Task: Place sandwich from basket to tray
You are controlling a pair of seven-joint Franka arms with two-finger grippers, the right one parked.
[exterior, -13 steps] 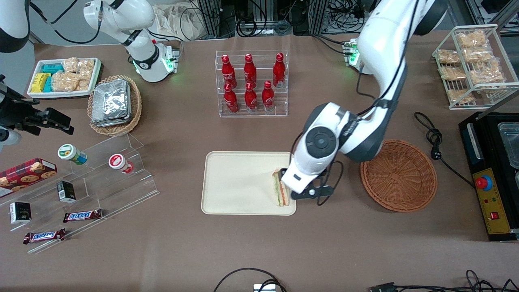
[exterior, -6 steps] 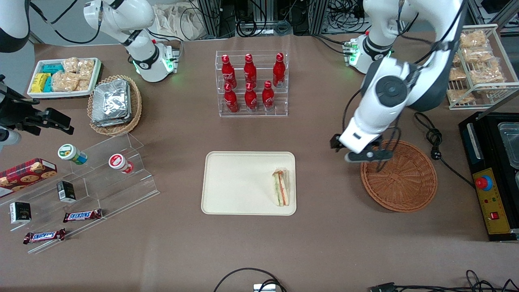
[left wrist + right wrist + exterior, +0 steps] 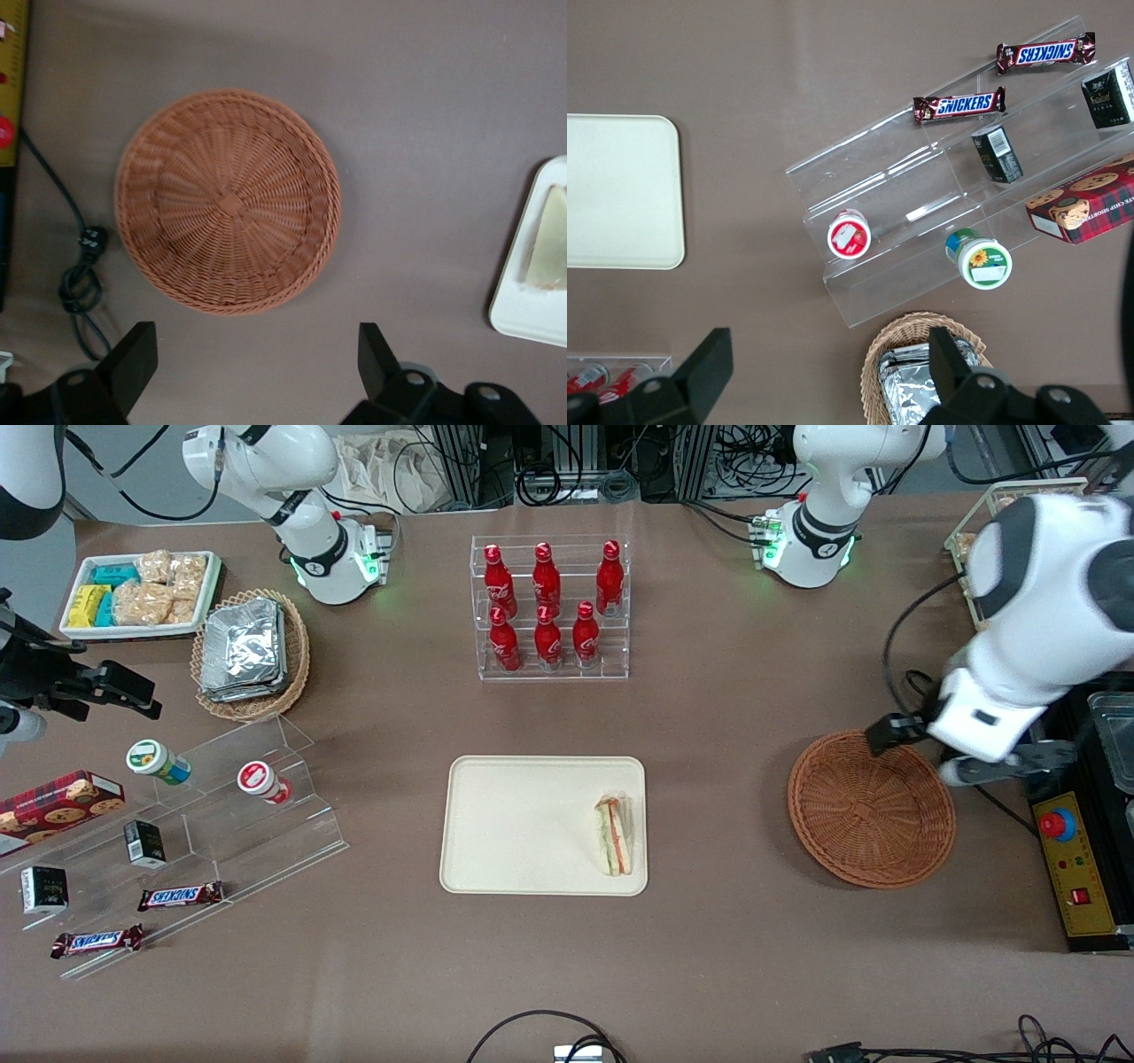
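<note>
The sandwich (image 3: 614, 835) lies on the tray (image 3: 523, 824), close to the rim at the working arm's end, its green and red filling edge facing up; the wrist view catches only a pale corner of it (image 3: 551, 237) on the tray's edge (image 3: 523, 312). The basket (image 3: 871, 809) sits on the table well apart from the tray, toward the working arm's end, with nothing in it (image 3: 229, 201). The gripper (image 3: 961, 753) hangs above the basket's rim on the side toward the black box (image 3: 1076, 815), fingers (image 3: 133, 359) spread wide and holding nothing.
</note>
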